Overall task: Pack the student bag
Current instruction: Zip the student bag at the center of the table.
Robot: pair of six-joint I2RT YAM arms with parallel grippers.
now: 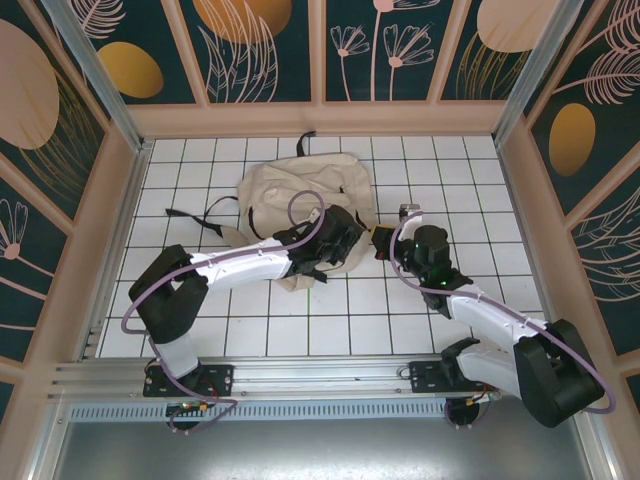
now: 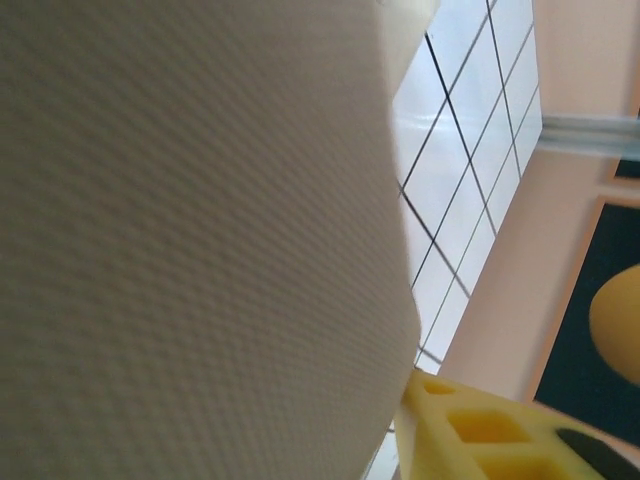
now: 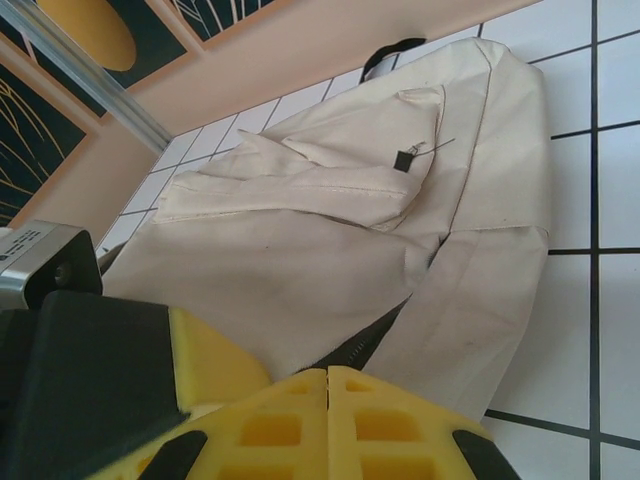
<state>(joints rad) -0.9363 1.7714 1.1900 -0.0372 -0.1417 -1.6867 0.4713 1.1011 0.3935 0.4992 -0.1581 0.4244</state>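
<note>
The student bag (image 1: 300,190), cream fabric with black straps, lies flat on the white tiled floor at the middle back. My left gripper (image 1: 345,236) is at its near right edge. Cream cloth (image 2: 190,230) presses against the one yellow finger (image 2: 480,430) that shows and hides the other. The right gripper (image 1: 383,238) is just right of the bag, shut on a thin bit of the bag. Its tips are at the end of a dark zipper slit (image 3: 365,345) in the bag (image 3: 330,250). A small black zipper tab (image 3: 403,160) lies higher on the bag.
Black straps (image 1: 205,215) trail from the bag's left side, and a black loop (image 1: 306,135) lies at its far end. Peach walls (image 1: 320,118) enclose the tiled floor (image 1: 470,180). The left gripper's black body and yellow finger (image 3: 205,365) crowd the right wrist view's lower left.
</note>
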